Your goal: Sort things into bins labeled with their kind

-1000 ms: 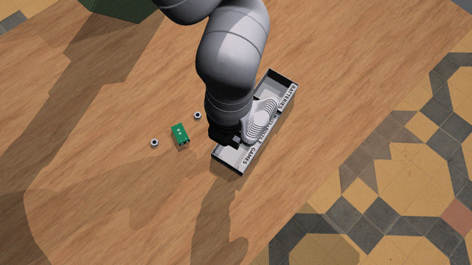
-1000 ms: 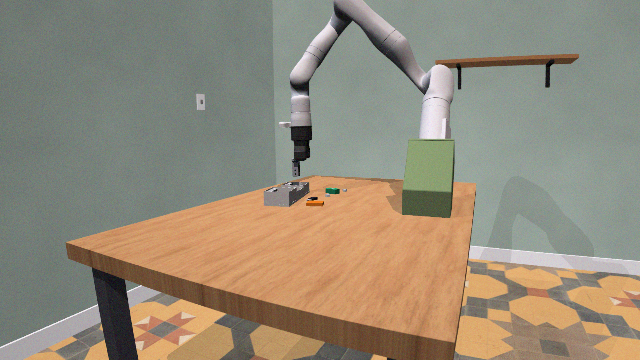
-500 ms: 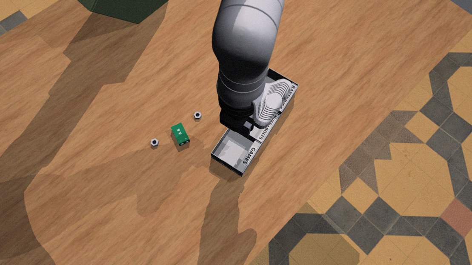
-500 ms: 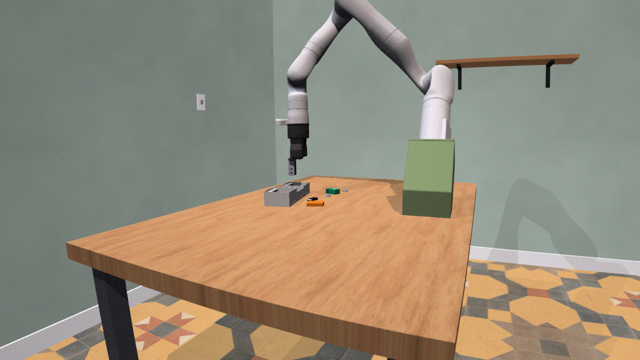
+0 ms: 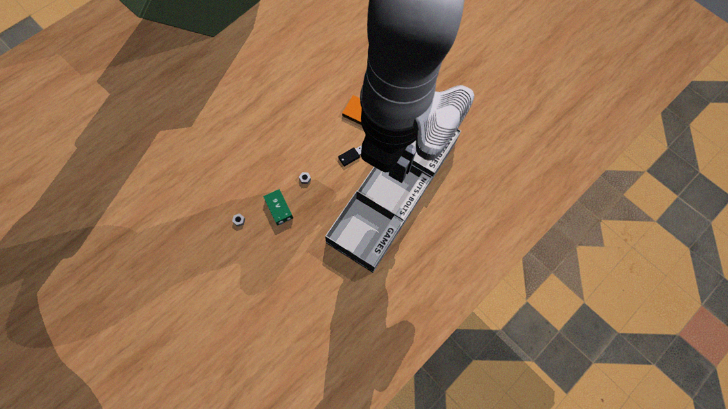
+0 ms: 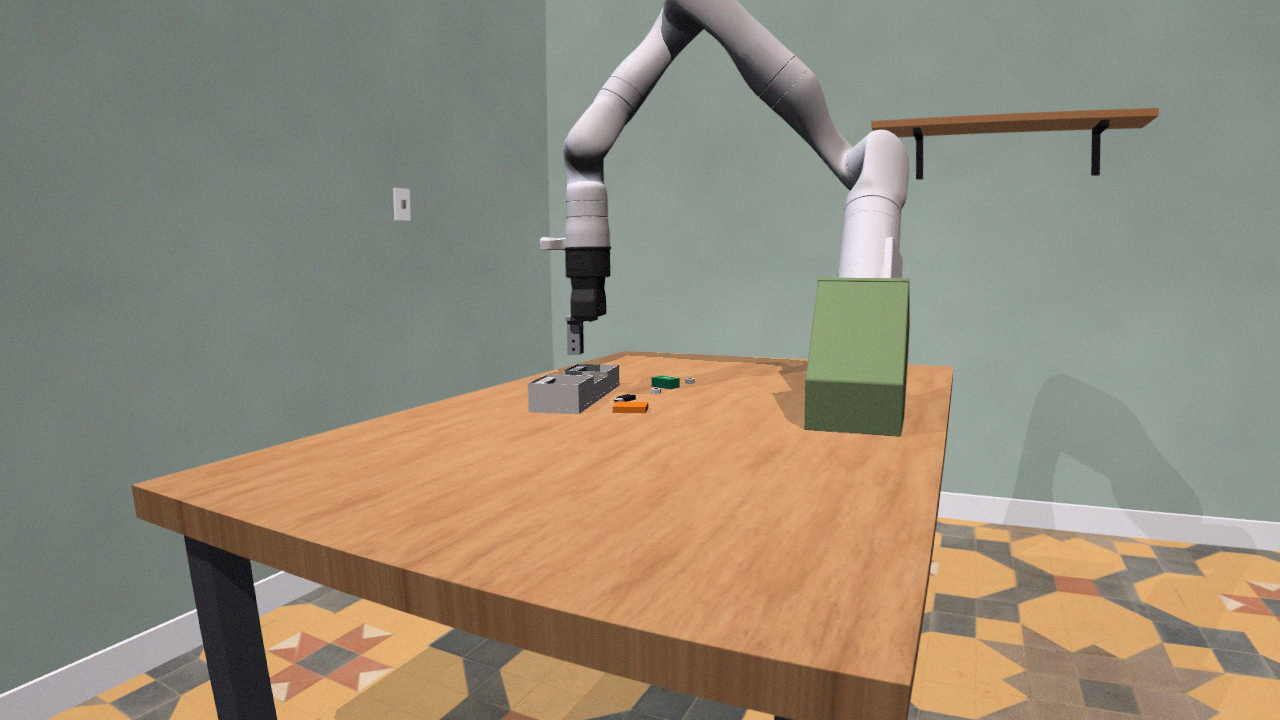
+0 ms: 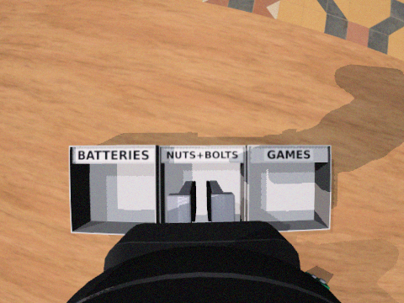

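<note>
Three joined grey bins stand on the table, labelled BATTERIES [image 7: 114, 190], NUTS+BOLTS [image 7: 202, 188] and GAMES [image 7: 289, 188]; all three look empty. My gripper [image 7: 201, 194] hangs well above the NUTS+BOLTS bin [image 5: 391, 194], fingers nearly together with a narrow gap and nothing between them; it also shows in the exterior view [image 6: 573, 344]. Two grey nuts [image 5: 304, 177] [image 5: 238, 220] and a green 9 V battery [image 5: 278, 207] lie on the table left of the bins. A black USB stick [image 5: 348, 156] and an orange flat block [image 5: 353, 109] lie beside my arm, the block partly hidden.
A tall green box [image 6: 857, 355] stands at the arm's base, far from the bins. The bin row [image 6: 572, 389] sits close to the table's edge. My wrist hides most of the BATTERIES bin in the top view.
</note>
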Robot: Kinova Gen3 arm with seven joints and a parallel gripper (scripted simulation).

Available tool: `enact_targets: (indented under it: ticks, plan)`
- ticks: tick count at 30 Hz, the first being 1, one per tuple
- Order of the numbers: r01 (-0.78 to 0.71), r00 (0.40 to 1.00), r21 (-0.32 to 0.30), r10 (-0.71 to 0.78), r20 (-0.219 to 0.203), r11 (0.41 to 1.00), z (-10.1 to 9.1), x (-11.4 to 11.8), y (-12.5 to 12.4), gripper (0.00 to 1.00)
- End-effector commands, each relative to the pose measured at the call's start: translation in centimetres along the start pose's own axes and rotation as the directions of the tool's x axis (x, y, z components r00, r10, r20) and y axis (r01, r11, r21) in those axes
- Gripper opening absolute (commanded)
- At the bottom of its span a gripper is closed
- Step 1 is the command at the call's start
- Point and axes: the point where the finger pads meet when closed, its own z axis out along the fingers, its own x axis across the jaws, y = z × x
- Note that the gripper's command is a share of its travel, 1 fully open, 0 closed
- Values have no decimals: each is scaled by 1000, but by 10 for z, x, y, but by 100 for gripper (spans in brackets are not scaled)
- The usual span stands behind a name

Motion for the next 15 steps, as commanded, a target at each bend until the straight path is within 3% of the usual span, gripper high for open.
enact_targets:
  ticks: [1, 15]
  plan:
    - [4, 1000, 0, -4, -3, 1000, 5, -1, 0, 31]
    - [4, 1000, 0, -4, -3, 1000, 37, -1, 0, 31]
